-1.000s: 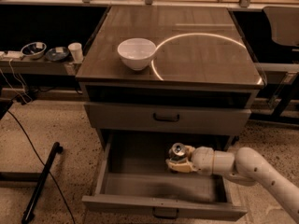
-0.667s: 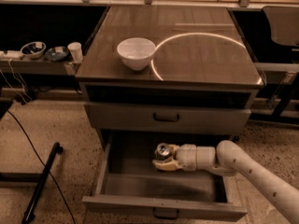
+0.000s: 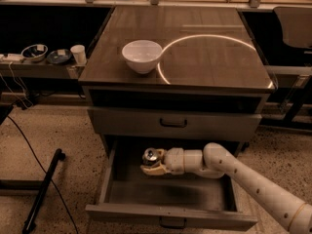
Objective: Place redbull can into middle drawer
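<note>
The middle drawer (image 3: 170, 216) is pulled open at the bottom of the cabinet, a deep grey box with tall side walls. My gripper (image 3: 152, 165) reaches into it from the right, over the drawer's left half. It is shut on the redbull can (image 3: 150, 156), of which only the silver top shows above the fingers. The can stands upright inside the drawer. I cannot tell whether it touches the drawer floor.
A white bowl (image 3: 142, 55) sits on the cabinet top (image 3: 214, 52). A closed shallower drawer front with a black handle (image 3: 173, 124) is above the open drawer. A shelf at left holds a small white cup (image 3: 78, 54) and dishes. A black pole (image 3: 41, 191) lies on the floor.
My gripper with the can has moved left inside the open drawer, from the right part toward the left half. The drawer and bowl have not moved.
</note>
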Controlling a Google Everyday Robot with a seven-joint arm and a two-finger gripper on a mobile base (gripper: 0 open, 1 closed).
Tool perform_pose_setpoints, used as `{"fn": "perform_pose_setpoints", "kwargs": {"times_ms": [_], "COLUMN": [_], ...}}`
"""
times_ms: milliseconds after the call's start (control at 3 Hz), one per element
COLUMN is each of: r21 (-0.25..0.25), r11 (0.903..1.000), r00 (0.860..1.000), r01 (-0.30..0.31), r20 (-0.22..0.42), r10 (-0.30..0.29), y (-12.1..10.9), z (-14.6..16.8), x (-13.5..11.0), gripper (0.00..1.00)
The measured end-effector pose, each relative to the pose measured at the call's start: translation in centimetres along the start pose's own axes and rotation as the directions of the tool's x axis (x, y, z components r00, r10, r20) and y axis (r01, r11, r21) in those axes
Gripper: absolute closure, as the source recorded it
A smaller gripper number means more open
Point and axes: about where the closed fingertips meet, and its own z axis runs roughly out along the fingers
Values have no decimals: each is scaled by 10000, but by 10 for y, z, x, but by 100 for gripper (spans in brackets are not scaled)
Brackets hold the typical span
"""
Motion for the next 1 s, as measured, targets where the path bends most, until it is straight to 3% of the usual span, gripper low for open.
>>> {"fn": "perform_pose_setpoints", "kwargs": {"times_ms": [333, 667, 1000], "r21": [-153, -137, 49], "r11": [9999, 9997, 9994], "r00": [9985, 9989, 9993], "r01": [40, 209, 329], "r20": [550, 421, -186], "r10": [-31, -203, -328], "y": [8, 15, 17], "z": [28, 43, 47], "x": [23, 40, 52], "gripper": [100, 82, 58]}}
